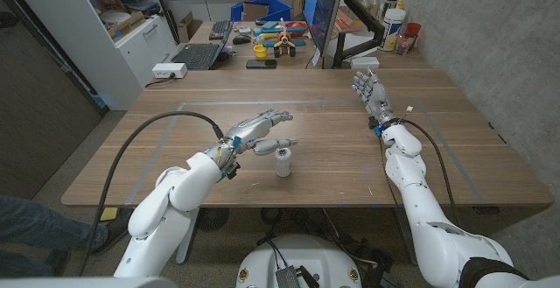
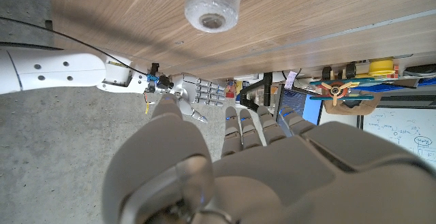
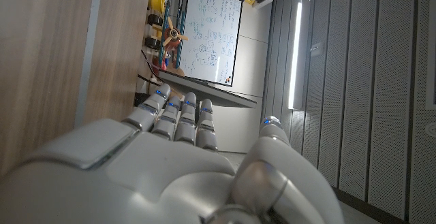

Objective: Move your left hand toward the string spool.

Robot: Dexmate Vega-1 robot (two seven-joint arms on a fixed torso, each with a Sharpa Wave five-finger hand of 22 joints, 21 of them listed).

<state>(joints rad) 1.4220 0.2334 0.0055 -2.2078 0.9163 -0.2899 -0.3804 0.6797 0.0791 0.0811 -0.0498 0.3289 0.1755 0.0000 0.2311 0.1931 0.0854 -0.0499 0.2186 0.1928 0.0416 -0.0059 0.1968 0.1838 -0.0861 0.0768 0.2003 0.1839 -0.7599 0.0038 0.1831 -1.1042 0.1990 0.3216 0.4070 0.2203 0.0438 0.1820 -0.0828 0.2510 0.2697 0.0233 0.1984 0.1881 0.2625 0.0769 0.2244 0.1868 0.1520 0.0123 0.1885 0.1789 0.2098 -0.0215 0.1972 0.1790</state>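
Note:
A small white string spool (image 1: 283, 162) stands upright on the wooden table (image 1: 332, 122), near its front middle. My left hand (image 1: 259, 132) hovers just left of and above the spool, fingers spread and stretched toward it, holding nothing; its thumb tip reaches over the spool's top. In the left wrist view the spool (image 2: 212, 6) shows end-on on the palm side of my left hand (image 2: 272, 169). My right hand (image 1: 371, 92) stands at the right side of the table, fingers apart, holding nothing; it also shows far off in the left wrist view, right hand (image 2: 201, 91).
At the table's far edge lie a keyboard (image 1: 199, 56), a black phone (image 1: 261, 63), a colourful toy plane and bottles (image 1: 395, 21). A monitor stand (image 1: 325, 25) rises at the back. A person's leg (image 1: 26, 227) shows at the lower left.

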